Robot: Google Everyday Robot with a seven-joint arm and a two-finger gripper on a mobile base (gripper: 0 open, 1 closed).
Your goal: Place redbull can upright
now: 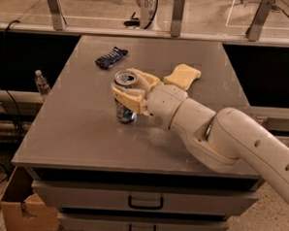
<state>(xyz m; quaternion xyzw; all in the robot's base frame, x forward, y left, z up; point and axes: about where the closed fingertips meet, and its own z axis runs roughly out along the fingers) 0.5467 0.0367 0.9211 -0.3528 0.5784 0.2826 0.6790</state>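
your claw (134,90) is clamped round the redbull can (126,109), one finger across its near side and the other behind its rim. the can stands upright a little left of the tabletop's middle. its base looks to be down on the tabletop (80,133), though i can't tell whether it rests there with full weight.

the risk lies in letting go. if the fingers part unevenly, or you draw the arm away sideways before they're clear, a finger could drag the can and tip it. it's tall and narrow, so little would topple it, and on its side it would likely roll toward an edge. if the base is not quite down, a release may drop it and set it wobbling.

the tabletop is flat, grey and smooth, so it offers little grip. a dark blue wrapper (111,58) lies toward the far-left corner, and a yellow sponge (184,75) sits toward the far edge, just behind the arm. drawers (145,197) sit under the near edge. a cardboard box (18,210) and a water bottle (41,84) are beyond the left edge, and a railing (176,14) runs past the far edge.
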